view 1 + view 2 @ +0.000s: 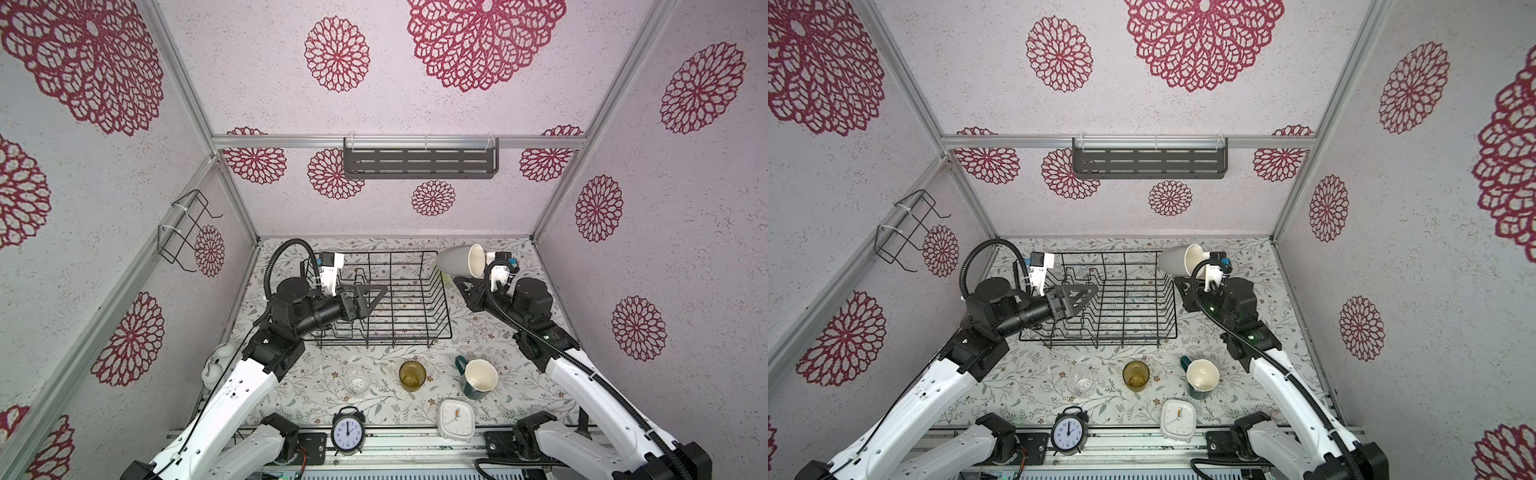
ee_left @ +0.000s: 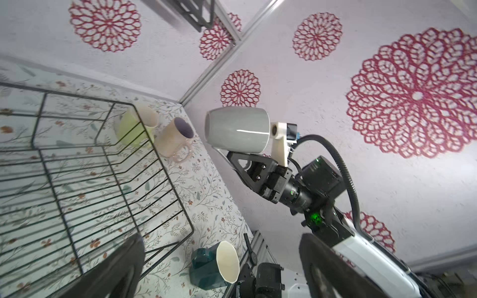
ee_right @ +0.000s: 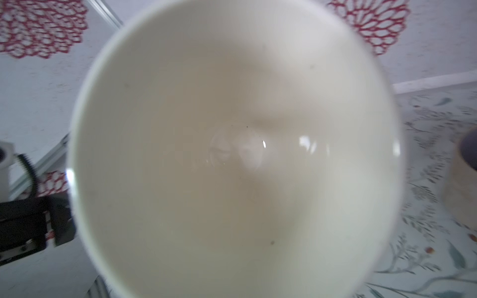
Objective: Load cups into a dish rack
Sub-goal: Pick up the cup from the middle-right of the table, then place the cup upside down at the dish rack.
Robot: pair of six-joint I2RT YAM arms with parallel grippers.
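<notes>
Grey mug [image 1: 459,259] sideways above the dish rack's [image 1: 441,309] far corner
Right gripper [image 2: 237,161] pinches it, apparently by the handle; a swivel could clip the rim, while left gripper [image 1: 368,297] hangs spread over the rack

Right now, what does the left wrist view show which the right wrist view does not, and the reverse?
Only the left wrist view: the dish rack, the yellow-green mug, the dark teal mug and the right gripper holding the grey mug. Only the right wrist view: that mug's cream inside, filling the picture. Both: the grey mug, the pink mug, the floral tabletop.
</notes>
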